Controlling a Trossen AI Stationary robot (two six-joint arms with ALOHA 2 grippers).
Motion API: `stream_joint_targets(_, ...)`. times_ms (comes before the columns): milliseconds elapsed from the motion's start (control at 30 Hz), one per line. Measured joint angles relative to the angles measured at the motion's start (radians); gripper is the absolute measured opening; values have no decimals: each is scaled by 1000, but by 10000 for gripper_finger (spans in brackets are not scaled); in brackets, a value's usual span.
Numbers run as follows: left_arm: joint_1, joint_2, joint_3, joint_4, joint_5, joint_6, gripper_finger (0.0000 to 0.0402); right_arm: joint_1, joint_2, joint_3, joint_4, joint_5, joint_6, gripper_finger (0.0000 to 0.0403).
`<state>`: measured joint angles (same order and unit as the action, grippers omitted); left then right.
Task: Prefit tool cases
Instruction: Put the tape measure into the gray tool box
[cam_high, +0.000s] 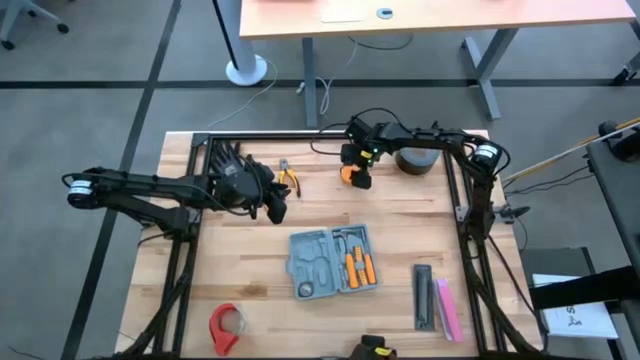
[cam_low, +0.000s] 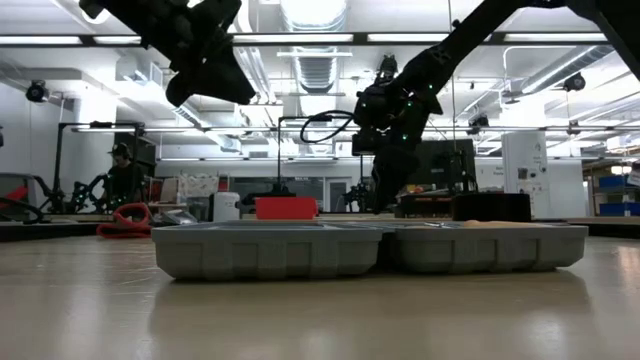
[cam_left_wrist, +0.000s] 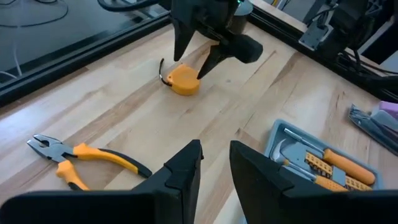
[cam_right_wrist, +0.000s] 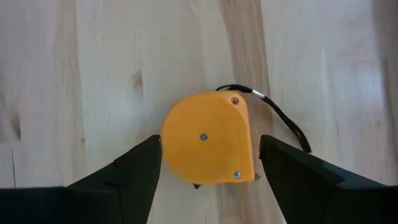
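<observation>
The blue-grey tool case (cam_high: 333, 262) lies open and flat on the wooden table, orange-handled tools in its tray; it also shows in the low view (cam_low: 370, 250). An orange tape measure (cam_right_wrist: 208, 140) with a black cord lies flat near the far edge. My right gripper (cam_high: 356, 172) is open and points steeply down over it, one finger on either side, with a thin gap at each finger. My left gripper (cam_left_wrist: 214, 158) hovers above the table left of the case. Its fingers stand a narrow gap apart with nothing between them.
Orange-handled pliers (cam_high: 288, 178) lie between the two grippers. A red tape roll (cam_high: 226, 325) sits at the near left. Narrow black and pink bars (cam_high: 436, 300) lie right of the case. A dark round object (cam_high: 415, 158) stands at the far right.
</observation>
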<state>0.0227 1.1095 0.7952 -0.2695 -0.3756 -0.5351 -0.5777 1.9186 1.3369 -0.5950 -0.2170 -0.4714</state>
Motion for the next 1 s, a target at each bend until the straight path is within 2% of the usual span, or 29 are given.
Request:
stream_joint_targets(300,0,0,0,-2,2,-6,100,2,70,22,12,4,9,262)
stream_joint_targets(500,-1,0,0,-11,77,-9,99,10,91,24,17,4,16,259)
stream_joint_targets(667,-3,0,0,-20,83,-18,90,26,95,24,21,10,27,259)
stream_joint_targets(1000,-4,0,0,-22,83,-18,77,113,97,20,9,197,31,264)
